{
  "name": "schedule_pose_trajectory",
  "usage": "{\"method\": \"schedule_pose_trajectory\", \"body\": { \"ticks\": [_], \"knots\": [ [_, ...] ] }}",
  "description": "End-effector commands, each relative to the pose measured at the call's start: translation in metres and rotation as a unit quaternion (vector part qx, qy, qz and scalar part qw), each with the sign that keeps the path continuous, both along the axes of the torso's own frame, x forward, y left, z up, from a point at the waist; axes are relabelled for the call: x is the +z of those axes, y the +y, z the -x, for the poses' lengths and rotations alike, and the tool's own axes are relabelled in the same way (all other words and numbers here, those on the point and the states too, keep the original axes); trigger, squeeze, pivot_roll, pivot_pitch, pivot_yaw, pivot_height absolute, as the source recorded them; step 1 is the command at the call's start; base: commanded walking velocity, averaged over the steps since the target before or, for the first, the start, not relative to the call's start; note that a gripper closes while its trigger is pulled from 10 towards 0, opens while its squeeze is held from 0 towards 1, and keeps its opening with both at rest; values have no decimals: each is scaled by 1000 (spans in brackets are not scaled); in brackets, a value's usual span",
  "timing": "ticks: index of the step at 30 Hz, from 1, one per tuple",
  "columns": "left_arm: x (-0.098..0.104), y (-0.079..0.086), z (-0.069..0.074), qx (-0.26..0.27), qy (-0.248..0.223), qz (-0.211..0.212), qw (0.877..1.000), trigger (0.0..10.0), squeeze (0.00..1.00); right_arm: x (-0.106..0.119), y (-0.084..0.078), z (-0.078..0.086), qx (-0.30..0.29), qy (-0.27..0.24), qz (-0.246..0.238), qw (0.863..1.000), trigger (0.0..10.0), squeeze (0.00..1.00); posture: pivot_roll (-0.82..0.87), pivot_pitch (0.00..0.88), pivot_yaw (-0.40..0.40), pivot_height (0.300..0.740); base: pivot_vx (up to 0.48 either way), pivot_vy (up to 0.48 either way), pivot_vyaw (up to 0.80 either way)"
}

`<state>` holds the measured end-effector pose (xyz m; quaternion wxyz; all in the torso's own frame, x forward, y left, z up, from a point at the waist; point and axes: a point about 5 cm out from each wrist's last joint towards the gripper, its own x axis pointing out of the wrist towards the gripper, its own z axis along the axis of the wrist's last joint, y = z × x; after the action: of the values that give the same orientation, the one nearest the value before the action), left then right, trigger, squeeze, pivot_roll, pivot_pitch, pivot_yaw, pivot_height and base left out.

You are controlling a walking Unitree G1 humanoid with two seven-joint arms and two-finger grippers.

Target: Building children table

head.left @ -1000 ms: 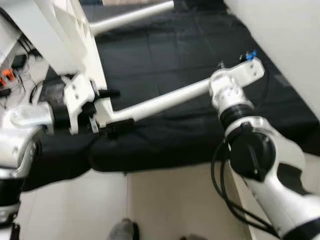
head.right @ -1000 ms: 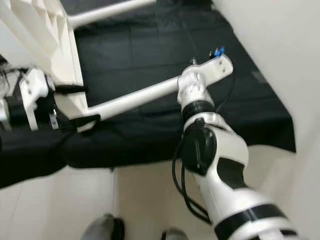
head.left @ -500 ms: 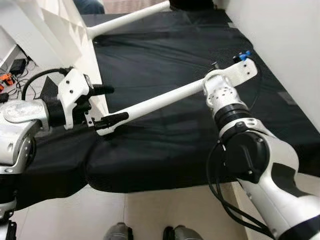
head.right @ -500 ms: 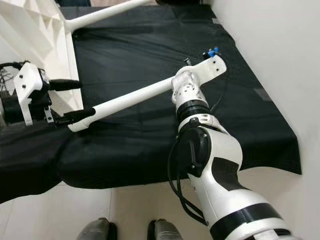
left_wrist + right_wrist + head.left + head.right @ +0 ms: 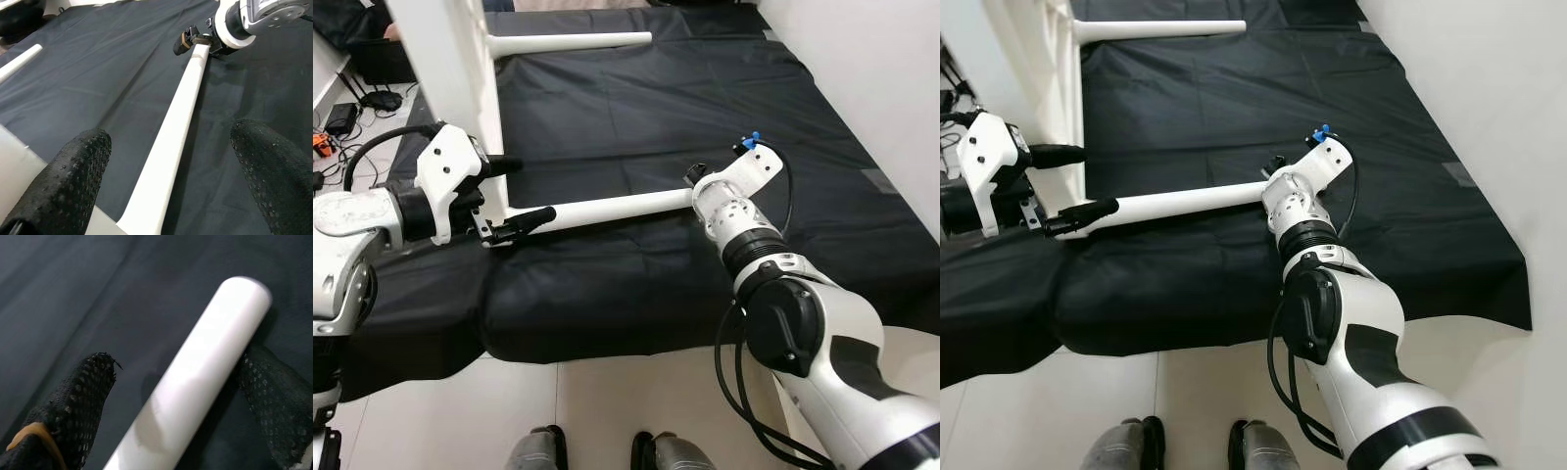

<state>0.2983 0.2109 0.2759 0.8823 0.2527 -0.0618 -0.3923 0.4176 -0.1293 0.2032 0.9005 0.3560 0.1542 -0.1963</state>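
A white children's table lies tipped on a black cloth [image 5: 636,108], its top [image 5: 440,59] standing on edge at the left. One white leg [image 5: 607,208] runs level from the top toward the right; a second leg [image 5: 568,41] lies farther back. My left gripper [image 5: 521,193] is open astride the near leg's base, its fingers [image 5: 73,171] well apart from the leg [image 5: 181,98]. My right gripper [image 5: 693,184] is at the leg's free end, with the leg [image 5: 195,382] between its fingers [image 5: 83,401] and a gap on one side.
The black cloth covers a low padded surface whose front edge [image 5: 607,323] drops to pale floor tiles. A white wall [image 5: 881,59] closes the right side. Cables and small devices [image 5: 337,117] lie at the far left. A person's feet [image 5: 533,452] stand on the tiles.
The whole view has shifted, so the camera moved. The near leg now looks level instead of slanting upward. Both grippers stay at the same ends of that leg.
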Motion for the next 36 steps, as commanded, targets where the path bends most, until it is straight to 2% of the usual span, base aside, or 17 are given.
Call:
{"method": "schedule_pose_trajectory", "body": {
  "ticks": [1,3,7,8,11,14,19,23,25,27,28,30,34,35,36],
  "knots": [
    [-1,1,1,6,1,0,1000,10000,0,3,4,-1,16,-9,-18,1000,10000,0,92,221,-69,740,0,0,0],
    [-3,-1,2,8,0,4,1000,10000,0,12,5,-4,33,-44,-34,998,10000,0,88,224,-70,740,0,0,0],
    [-5,-3,3,12,-4,10,1000,10000,0,19,10,-6,67,-71,-58,994,10000,0,81,224,-69,740,0,0,0],
    [-5,-3,3,12,-4,10,1000,10000,0,19,10,-6,67,-71,-58,994,10000,0,81,224,-69,740,0,0,0],
    [-8,-7,3,12,-5,11,1000,10000,0,14,20,-3,122,-73,-87,986,10000,0,82,219,-65,740,0,0,0],
    [-8,-8,4,12,-2,16,1000,10000,0,10,23,-1,152,-64,-87,982,10000,0,80,219,-65,740,0,0,0],
    [-6,-9,4,13,-6,17,1000,10000,0,0,10,4,139,-29,-121,983,10000,0,75,213,-64,740,0,0,0],
    [-6,-9,3,14,-7,17,1000,10000,0,-1,5,5,131,-22,-122,984,10000,0,76,209,-62,740,0,0,0],
    [-5,-9,3,12,-13,16,1000,10000,0,-7,-12,6,106,15,-106,989,10000,0,75,203,-65,740,0,0,0],
    [-5,-9,3,12,-13,16,1000,10000,0,-7,-12,6,106,15,-106,989,10000,0,75,203,-65,740,0,0,0],
    [-5,-9,2,14,-15,14,1000,10000,0,-8,-20,7,98,40,-99,990,10000,0,71,205,-63,740,0,0,0],
    [-4,-9,2,16,-18,11,1000,10000,0,-4,-28,10,132,59,-110,983,10000,0,70,203,-65,740,0,0,0],
    [-4,-8,3,18,-19,10,1000,10000,0,3,-32,14,173,58,-132,974,10000,0,67,204,-64,740,0,0,0],
    [-4,-8,3,19,-19,13,1000,10000,0,9,-42,21,220,60,-134,964,10000,0,62,201,-63,740,0,0,0],
    [-4,-8,3,19,-19,16,1000,10000,0,11,-46,24,232,60,-141,961,10000,0,62,201,-63,740,0,0,0]
  ]
}}
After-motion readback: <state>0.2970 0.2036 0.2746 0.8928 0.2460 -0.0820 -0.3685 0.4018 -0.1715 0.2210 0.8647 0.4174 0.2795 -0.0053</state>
